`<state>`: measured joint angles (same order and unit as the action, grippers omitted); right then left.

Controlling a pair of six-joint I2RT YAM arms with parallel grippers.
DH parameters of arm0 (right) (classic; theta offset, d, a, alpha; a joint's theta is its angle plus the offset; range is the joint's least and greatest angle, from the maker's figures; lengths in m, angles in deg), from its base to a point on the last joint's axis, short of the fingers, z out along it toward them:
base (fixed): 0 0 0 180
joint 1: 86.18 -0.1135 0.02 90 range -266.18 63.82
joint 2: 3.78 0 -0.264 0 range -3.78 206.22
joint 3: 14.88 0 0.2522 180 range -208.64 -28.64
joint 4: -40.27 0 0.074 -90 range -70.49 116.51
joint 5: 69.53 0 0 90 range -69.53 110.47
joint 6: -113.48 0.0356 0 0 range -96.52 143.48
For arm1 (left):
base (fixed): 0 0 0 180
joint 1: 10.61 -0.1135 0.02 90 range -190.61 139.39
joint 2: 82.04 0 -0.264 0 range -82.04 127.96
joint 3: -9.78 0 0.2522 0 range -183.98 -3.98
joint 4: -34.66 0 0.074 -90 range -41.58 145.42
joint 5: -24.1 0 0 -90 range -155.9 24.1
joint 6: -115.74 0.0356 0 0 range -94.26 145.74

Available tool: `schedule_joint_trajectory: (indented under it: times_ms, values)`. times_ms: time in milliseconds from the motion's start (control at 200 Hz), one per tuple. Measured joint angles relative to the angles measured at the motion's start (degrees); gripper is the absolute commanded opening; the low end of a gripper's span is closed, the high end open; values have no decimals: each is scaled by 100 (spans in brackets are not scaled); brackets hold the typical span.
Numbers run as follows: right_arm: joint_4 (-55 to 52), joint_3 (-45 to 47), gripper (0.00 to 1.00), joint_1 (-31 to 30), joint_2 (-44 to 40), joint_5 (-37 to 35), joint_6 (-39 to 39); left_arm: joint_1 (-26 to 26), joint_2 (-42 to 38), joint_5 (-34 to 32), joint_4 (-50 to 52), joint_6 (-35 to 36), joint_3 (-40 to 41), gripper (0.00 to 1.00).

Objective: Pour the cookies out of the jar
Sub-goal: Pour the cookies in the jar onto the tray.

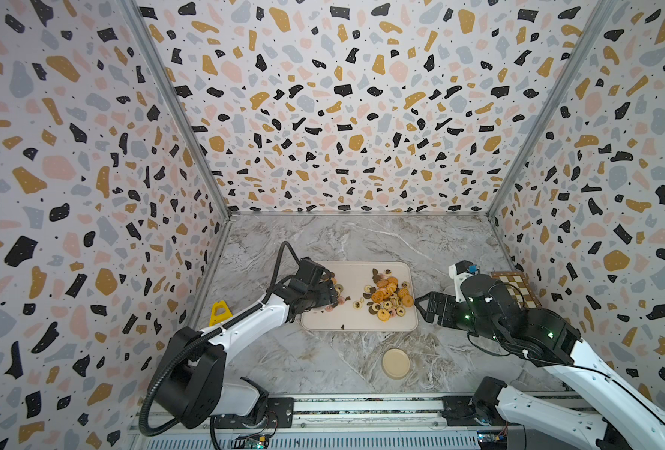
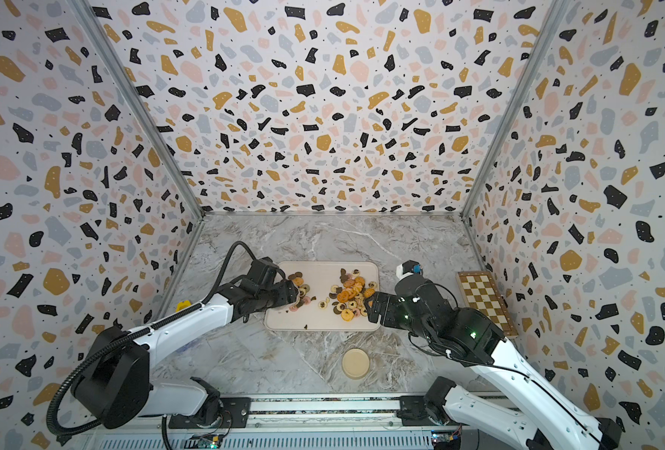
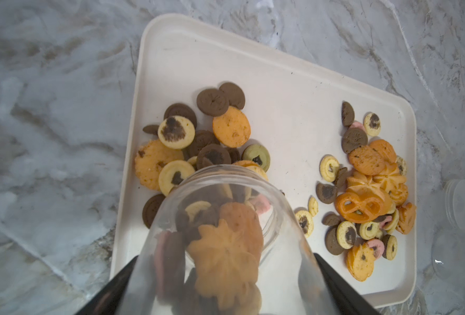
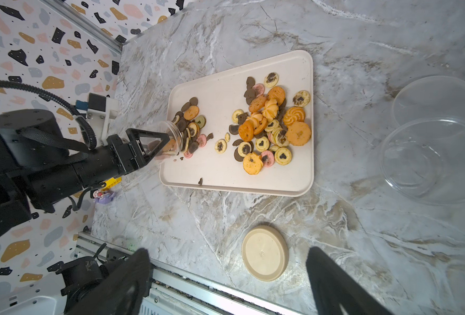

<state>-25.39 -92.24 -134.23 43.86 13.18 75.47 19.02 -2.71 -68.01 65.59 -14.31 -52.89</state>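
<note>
here left gripper [image 3: 227, 275] clamps jar [image 3: 280, 240] (tilted) over tray [image 3: 225, 54] edge — middle bare.

I am stretching my left arm [image 1: 245, 319] forward, my left gripper [image 4: 164, 146] clamping the tilted jar [image 3: 225, 218] between its fingers. I am holding my right gripper [image 1: 421, 309] high, jaws spread wide and empty.

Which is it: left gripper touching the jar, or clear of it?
Touching. In the left wrist view the black fingers of the left gripper sit flush on both sides of the clear jar, no gap.
</note>
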Motion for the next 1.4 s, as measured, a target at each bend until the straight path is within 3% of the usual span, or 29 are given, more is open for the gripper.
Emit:
schedule_joint_trajectory:
  times_ms: [130,305,681,901,1161,1402]
  values:
    - [-4,0,92,0,-17,-7,0,0,33,-4,-166,4,-79,0]
    - [2,0,92,0,-7,0,-2,0,-96,35,-273,-157,463,0]
    - [0,0,92,0,11,-2,0,0,-111,55,-221,-133,203,0]
    - [4,17,92,0,-33,2,2,-9,-240,184,-323,-256,520,0]
    - [2,17,92,0,-42,0,11,-37,-146,173,-223,-133,-44,0]
    - [11,70,92,0,-44,15,26,-37,-208,216,-201,-326,560,0]
